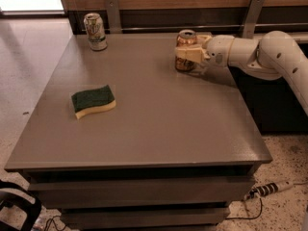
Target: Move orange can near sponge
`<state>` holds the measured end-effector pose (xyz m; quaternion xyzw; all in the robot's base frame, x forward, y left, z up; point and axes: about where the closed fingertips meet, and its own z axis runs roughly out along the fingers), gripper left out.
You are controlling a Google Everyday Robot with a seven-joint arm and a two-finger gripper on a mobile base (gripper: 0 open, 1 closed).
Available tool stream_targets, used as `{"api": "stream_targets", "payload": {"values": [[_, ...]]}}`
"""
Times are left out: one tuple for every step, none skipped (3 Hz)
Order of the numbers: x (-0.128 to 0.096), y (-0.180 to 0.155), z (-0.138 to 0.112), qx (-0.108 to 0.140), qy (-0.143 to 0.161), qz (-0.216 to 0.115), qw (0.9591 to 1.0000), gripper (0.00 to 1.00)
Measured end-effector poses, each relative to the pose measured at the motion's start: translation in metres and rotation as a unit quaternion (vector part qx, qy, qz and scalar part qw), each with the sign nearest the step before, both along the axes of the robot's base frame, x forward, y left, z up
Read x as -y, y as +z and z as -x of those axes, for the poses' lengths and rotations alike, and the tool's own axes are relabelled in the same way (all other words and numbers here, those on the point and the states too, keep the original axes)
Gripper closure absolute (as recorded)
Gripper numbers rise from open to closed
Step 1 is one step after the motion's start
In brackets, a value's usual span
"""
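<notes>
The orange can (185, 43) stands upright at the far right of the grey table (154, 124). My gripper (188, 50) reaches in from the right and its pale fingers (188, 54) are closed around the can's middle. The can's base looks at or just off the tabletop; I cannot tell which. The sponge (93, 100), dark green on top and pale yellow below, lies flat on the left half of the table, well apart from the can.
A white and green can (95, 31) stands at the table's far left corner. A wooden wall with metal brackets (112, 13) runs behind the table. A power strip (267, 189) and cables lie on the floor at the right.
</notes>
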<state>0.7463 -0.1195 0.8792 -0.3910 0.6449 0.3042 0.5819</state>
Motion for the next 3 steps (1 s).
{"api": "stream_targets", "payload": {"values": [[-0.003, 0.0, 0.0, 0.0, 0.002, 0.0, 1.0, 1.0], [-0.003, 0.0, 0.0, 0.0, 0.002, 0.0, 1.0, 1.0], [-0.002, 0.016, 0.007, -0.001, 0.01, 0.007, 0.9999, 1.0]]}}
